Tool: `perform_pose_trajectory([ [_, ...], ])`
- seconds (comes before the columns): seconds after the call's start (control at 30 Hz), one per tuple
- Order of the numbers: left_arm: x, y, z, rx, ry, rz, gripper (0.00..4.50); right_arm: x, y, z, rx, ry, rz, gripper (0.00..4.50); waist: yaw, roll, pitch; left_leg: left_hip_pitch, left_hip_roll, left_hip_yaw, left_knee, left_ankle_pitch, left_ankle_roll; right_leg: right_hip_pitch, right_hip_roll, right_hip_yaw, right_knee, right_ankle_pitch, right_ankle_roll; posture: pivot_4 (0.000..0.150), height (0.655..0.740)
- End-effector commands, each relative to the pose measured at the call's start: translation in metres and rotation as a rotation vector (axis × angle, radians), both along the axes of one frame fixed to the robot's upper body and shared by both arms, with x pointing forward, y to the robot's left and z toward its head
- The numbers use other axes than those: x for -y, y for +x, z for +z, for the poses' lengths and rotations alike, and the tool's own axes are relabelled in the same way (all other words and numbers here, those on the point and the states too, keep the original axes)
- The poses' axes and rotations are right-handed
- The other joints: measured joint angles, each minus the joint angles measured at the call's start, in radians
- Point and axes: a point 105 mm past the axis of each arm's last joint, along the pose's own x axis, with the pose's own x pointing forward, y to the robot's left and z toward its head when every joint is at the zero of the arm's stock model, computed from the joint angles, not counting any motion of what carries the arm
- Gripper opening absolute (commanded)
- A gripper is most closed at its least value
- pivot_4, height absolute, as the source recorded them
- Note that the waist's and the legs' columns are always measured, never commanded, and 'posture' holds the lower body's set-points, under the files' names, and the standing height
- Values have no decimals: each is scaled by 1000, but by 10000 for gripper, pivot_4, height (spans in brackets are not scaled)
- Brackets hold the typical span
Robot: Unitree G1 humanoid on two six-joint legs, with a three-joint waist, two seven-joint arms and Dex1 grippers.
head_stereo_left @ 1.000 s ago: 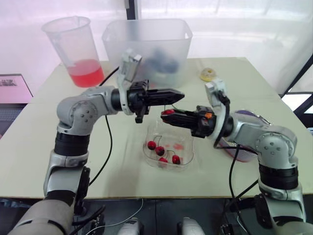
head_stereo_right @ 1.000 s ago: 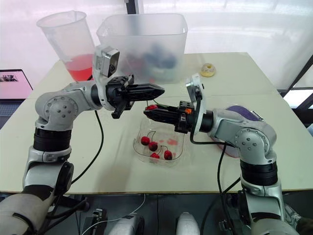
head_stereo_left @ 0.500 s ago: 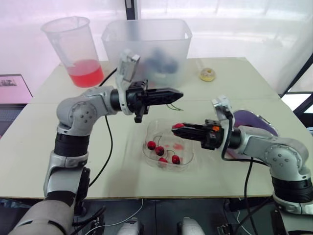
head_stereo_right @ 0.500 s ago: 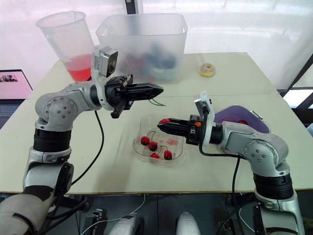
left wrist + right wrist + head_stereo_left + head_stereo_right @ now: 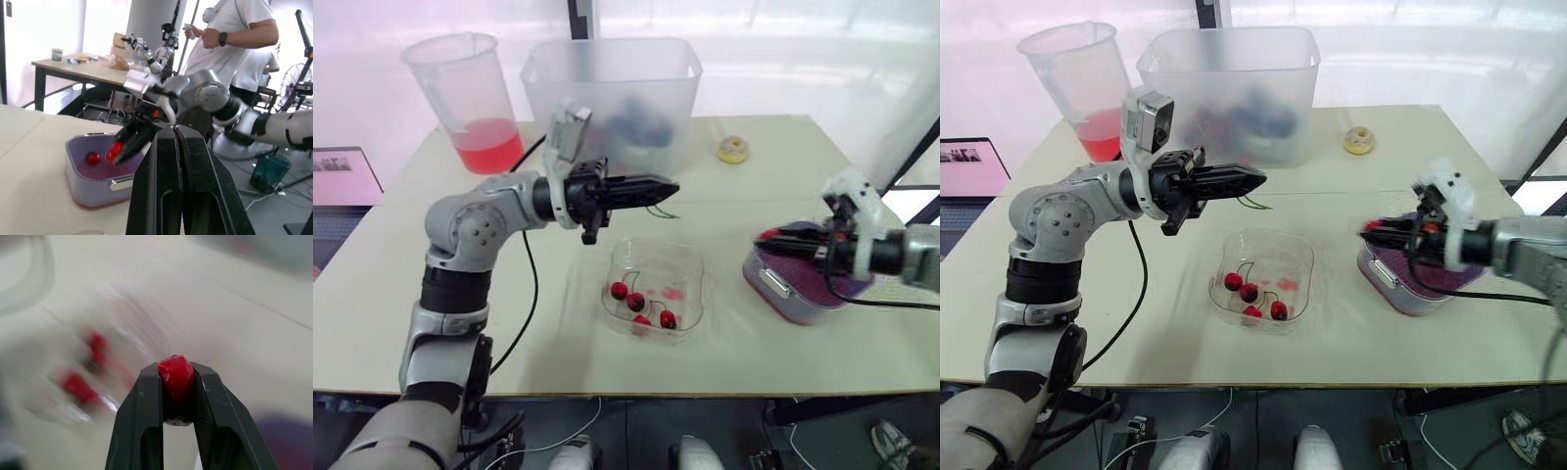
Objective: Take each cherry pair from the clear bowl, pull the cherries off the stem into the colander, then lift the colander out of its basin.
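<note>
On the worktop [image 5: 460,294], a jug [image 5: 465,98] with some red water stands at the far left corner. Next to it, along the far edge, stands a big cloudy tub [image 5: 612,93] with dark things inside (too foggy to tell what they are).

In front of the tub, the left pincer [image 5: 661,186] hangs in the air. Its two fingers are pressed tight together. A thin green stem [image 5: 661,209] sticks out just under its tip and seems to be pinched there.

Below the left pincer, in the middle of the worktop and nearer the front edge, sits the clear bowl [image 5: 654,289]. Four cherries [image 5: 636,302] lie in it, close together, with their stems on.

A small yellow ring [image 5: 733,149] lies near the far edge, well apart from the bowl.

By the right edge sits the purple colander [image 5: 100,170]. One cherry [image 5: 93,158] lies inside it. The right pincer [image 5: 769,236] hangs over the colander's left rim. Its fingers [image 5: 142,406] are nearly closed and squeeze a red cherry [image 5: 176,374] between their tips.

Past the worktop, a person [image 5: 234,34] in a white shirt stands in the room.
</note>
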Motion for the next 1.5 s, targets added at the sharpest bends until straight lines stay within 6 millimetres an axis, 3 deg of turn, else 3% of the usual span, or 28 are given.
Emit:
perform_pose_trajectory([
  [0.03,-3,-5,10,47,-29,11,0,14,9,-8,25,-134,-62,3289,-6,0,0,0,1,0,0,0,0,0,0,0,0,0,0,1500,7400],
  [0.23,-5,-5,10,47,-27,23,0,23,15,-26,-20,-139,-96,3289,1,0,0,0,1,2,0,0,0,-1,0,1,1,0,0,1500,7400],
  [0.53,-8,-4,9,48,-21,47,0,28,12,-10,3,-153,-90,44741,3,0,0,0,1,1,0,0,0,0,0,1,0,0,0,1500,7400],
  [0.67,-15,-1,9,42,-15,74,0,31,7,15,59,-140,-92,44741,3,0,0,0,1,1,0,0,0,0,0,1,0,0,0,1500,7400],
  [0.83,-34,5,8,12,-9,146,0,22,-3,42,109,-62,-44,44741,-1,0,0,0,1,1,0,0,0,-1,0,1,0,0,0,1500,7400],
  [0.9,-51,14,8,-23,-16,216,0,14,-7,49,120,-25,-17,44741,0,0,0,0,1,0,0,0,0,-1,0,1,0,0,0,1500,7400],
  [0.97,-82,29,1,-93,-16,334,0,2,-12,57,146,31,26,44741,-1,0,0,0,1,0,0,0,0,-1,0,1,0,0,0,1500,7400],
  [1.13,-148,47,-52,-266,135,550,0,-23,-17,60,169,109,103,44741,-8,2,-1,1,2,0,-3,0,0,-2,1,1,0,0,0,1500,7400],
  [1.23,-177,56,-80,-404,155,663,0,-33,-19,57,168,131,136,44741,5,1,0,0,1,-2,-1,0,0,-2,0,1,0,0,0,1500,7400],
  [1.4,-194,59,-125,-579,249,741,0,-45,-20,50,152,150,160,44741,17,0,0,0,0,-3,0,0,0,-2,-1,1,1,0,0,1500,7400],
  [1.5,-208,62,-159,-587,378,838,0,-48,-20,53,166,157,161,44741,12,1,0,0,0,-2,-1,0,0,-3,-1,1,2,0,0,1500,7400],
])
